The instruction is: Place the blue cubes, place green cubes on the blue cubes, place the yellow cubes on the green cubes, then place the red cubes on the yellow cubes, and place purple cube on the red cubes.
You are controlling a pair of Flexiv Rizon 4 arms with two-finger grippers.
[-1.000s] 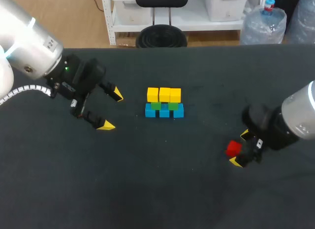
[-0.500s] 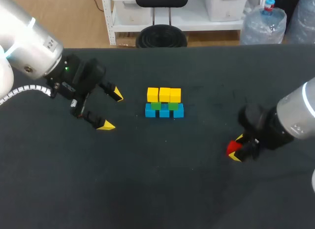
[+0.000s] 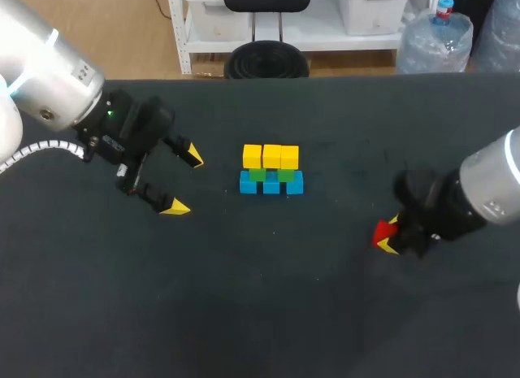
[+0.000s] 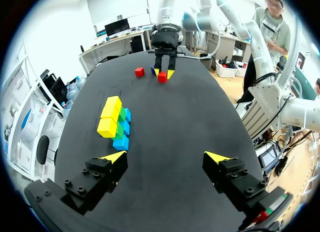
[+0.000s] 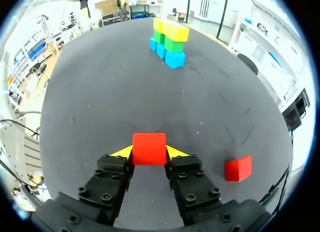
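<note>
**Head view.** My right gripper (image 3: 388, 236) is sitting low over the table (image 3: 268, 313), well to the right of the stack, and is closed on a red cube (image 3: 381, 232). My left gripper (image 3: 184, 181) is hanging wide open and empty on the stack's left, apart from it. The stack is standing mid-table: blue cubes (image 3: 271, 184) at the bottom, green cubes (image 3: 272, 174) on them, and a row of three yellow cubes (image 3: 271, 156) on top. I judge that the red layer is just beginning.

**Left wrist view.** My fingers are spread far apart with nothing between them. The stack is lying ahead and to one side. Far across the table my right gripper is pinching the red cube, with a second red cube (image 4: 139, 71) just beside it.

**Right wrist view.** Both yellow tips are pressing the red cube from opposite sides. The second red cube (image 5: 238, 168) is resting on the table beside the gripper, not touching it.

**Next move (judgement).** Lift the cube, carry it across to the stack, and lower it squarely onto the yellow row without nudging it.

**Room.** Bare table is lying between my right gripper and the stack. The table edges are well away from the stack. The left gripper is leaving the right-hand approach free.
</note>
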